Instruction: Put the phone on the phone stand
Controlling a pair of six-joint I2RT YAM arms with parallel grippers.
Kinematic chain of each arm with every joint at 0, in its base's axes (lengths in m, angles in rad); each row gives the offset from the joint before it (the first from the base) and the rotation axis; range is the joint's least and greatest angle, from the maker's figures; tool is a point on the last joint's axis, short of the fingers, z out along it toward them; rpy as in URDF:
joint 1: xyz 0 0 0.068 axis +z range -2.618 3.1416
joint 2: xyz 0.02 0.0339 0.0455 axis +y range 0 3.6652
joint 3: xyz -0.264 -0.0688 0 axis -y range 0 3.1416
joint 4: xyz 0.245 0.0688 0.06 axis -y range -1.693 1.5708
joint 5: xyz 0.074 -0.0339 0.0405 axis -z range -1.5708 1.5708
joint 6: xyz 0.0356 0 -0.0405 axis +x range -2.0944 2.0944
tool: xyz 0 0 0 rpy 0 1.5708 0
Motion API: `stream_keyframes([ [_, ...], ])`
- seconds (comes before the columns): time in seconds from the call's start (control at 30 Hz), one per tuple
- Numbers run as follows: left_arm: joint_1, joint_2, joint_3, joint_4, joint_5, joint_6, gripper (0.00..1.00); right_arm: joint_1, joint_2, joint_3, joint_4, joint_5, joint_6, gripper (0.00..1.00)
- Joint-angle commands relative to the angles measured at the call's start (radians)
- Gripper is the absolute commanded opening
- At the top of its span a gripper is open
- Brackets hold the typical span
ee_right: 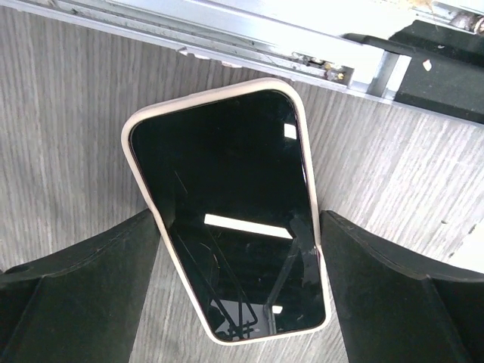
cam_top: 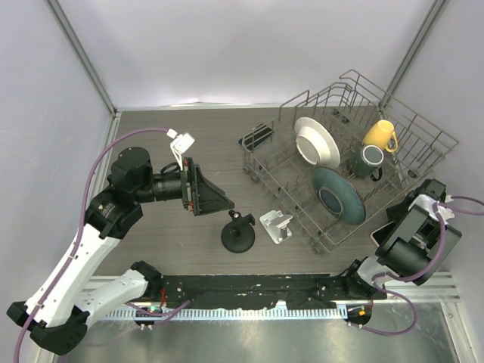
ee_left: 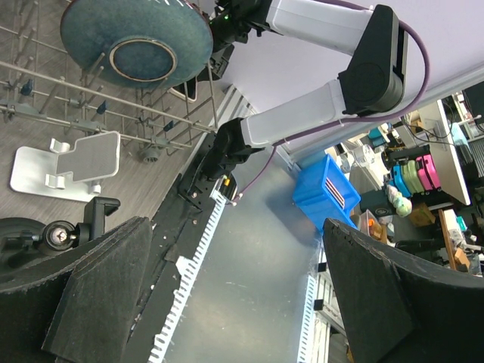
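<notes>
Basically nothing was placed yet. The phone point(ee_right: 227, 189) lay flat on the table point(cam_top: 189, 136), screen up in a pale case, at the near right, just off the near right corner of the dish rack point(cam_top: 393, 144). The right gripper point(ee_right: 238, 219) was down over it, one finger along each long edge. The pads looked to be at or just beside the case, but we could not tell whether they were actually pressing, so we would not call it a grip. The phone showed no lift or tilt.

The phone stand point(cam_top: 276, 225), white, sat near the middle of the table, just left of the rack, with nothing on it. A black holder point(cam_top: 238, 234) on a round base stood just beside it on the left. The left gripper point(ee_left: 234, 227) hung left of both, fingers spread wide, holding nothing.

By our reading, the pickup was only being set up. Left to do: grasp, lift, carry left past the rack, and seat the phone on the stand.
</notes>
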Motion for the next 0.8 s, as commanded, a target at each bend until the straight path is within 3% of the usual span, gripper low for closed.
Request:
stream_keyframes([
  [0.0,0.005,-0.013,0.029,0.011,0.010,0.000,1.00,0.025,0.094,-0.028,0.013,-0.082,0.002,0.95],
  [0.17,0.008,-0.016,0.030,0.010,0.012,0.000,1.00,0.025,0.097,-0.028,0.020,-0.079,-0.001,0.96],
  [0.27,0.009,-0.018,0.030,0.010,0.010,0.000,1.00,0.025,0.088,-0.036,0.030,-0.079,0.000,0.89],
  [0.37,0.011,-0.016,0.030,0.011,0.009,-0.001,1.00,0.025,0.071,-0.040,0.031,-0.070,0.002,0.72],
  [0.4,0.011,-0.018,0.032,0.013,0.010,-0.003,1.00,0.025,0.052,-0.045,0.031,-0.065,0.003,0.60],
  [0.47,0.009,-0.018,0.030,0.013,0.010,-0.004,1.00,0.024,0.025,-0.051,0.028,-0.049,0.016,0.47],
  [0.77,0.011,-0.024,0.024,0.024,0.020,-0.010,1.00,0.024,-0.078,-0.022,-0.050,0.073,0.039,0.00],
])
